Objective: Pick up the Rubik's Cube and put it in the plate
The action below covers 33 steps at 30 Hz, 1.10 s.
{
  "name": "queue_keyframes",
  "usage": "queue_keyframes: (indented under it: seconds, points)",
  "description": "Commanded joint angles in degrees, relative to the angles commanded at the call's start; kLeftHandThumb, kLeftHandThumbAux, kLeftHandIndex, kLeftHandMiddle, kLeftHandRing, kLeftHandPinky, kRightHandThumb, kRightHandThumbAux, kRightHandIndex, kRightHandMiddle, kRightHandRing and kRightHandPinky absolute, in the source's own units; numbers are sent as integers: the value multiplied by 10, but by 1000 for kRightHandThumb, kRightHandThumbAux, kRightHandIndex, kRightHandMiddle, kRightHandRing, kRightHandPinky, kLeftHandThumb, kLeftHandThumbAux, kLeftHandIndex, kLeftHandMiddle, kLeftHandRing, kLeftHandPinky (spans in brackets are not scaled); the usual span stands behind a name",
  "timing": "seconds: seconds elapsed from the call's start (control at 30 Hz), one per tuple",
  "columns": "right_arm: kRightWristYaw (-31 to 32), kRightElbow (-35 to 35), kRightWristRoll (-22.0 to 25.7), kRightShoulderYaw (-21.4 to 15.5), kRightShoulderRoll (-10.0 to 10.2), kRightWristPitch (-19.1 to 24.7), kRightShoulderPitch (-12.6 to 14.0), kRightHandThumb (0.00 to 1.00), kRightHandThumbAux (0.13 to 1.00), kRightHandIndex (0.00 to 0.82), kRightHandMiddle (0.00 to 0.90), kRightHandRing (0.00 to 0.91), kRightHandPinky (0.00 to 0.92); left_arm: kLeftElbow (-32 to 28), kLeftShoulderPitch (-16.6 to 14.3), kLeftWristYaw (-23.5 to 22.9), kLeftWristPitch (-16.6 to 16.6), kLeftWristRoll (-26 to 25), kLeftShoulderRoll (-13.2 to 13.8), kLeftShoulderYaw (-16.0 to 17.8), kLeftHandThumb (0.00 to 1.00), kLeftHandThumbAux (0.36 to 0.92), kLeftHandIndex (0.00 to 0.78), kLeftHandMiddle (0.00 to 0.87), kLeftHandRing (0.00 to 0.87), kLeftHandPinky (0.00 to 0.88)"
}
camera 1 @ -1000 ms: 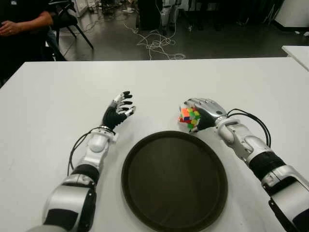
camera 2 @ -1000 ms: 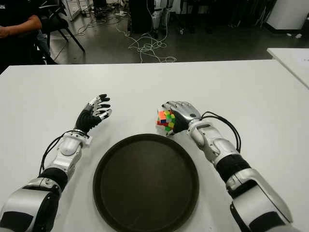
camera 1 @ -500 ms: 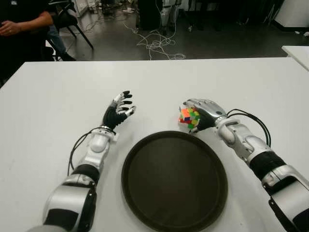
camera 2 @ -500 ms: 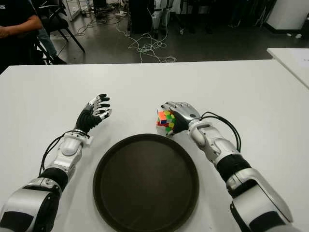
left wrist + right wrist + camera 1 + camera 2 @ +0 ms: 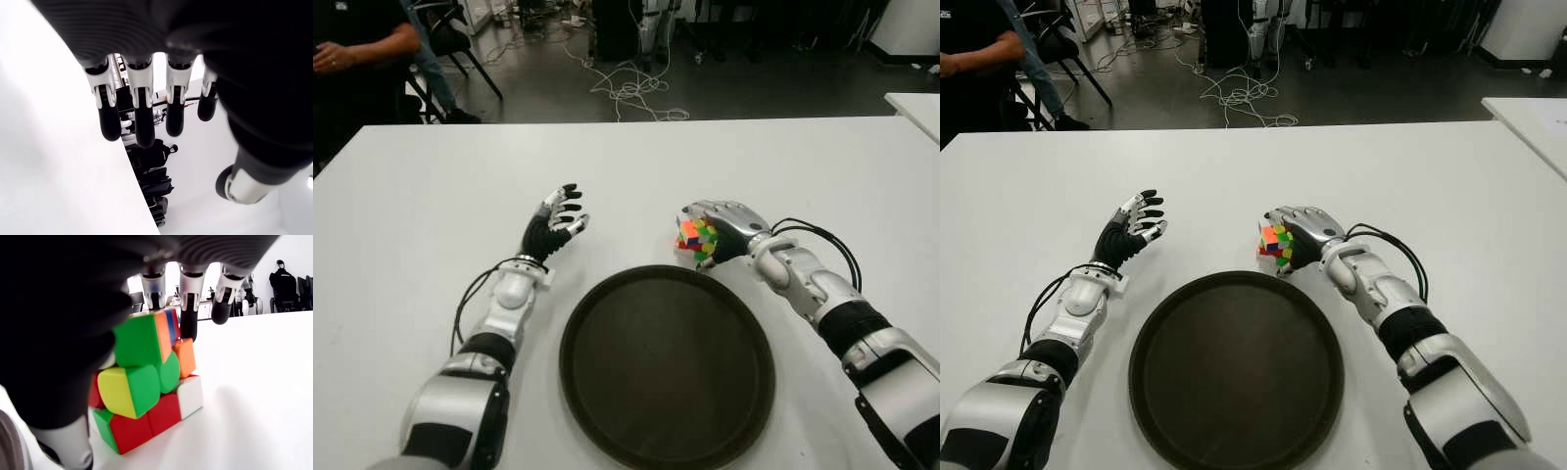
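Rubik's Cube [image 5: 696, 240] sits on the bench [image 5: 431, 196] just past the plate [image 5: 667, 365], which holds nothing. Our right robot hand [image 5: 724, 227] wraps it; we must lift it over. Our left robot hand [image 5: 554, 225] spreads free.

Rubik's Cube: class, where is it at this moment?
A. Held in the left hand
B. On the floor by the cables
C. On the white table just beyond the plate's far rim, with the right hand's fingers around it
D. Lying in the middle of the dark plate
C. The Rubik's Cube sits on the white table beyond the plate, the right hand closed over it; the left hand is open and holds nothing.
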Motion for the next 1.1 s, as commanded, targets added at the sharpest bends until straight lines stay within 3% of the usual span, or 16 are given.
queue_keyframes:
  seconds: [0.4,0.87,1.1]
  points:
    - [12,10,-1,4,2,8,-4,0,826,133,159,152,113,1,0,2,-1,1,1,-1,79,681,150,191,213,232]
    - [-5,54,3,5,8,-17,-16,0,851,150,188,188,148,1,-1,3,-3,3,1,-2,72,678,143,181,203,226]
    - [-16,57,1,2,12,-1,-16,0,870,177,249,261,230,2,0,2,-4,0,1,0,80,693,147,185,206,231]
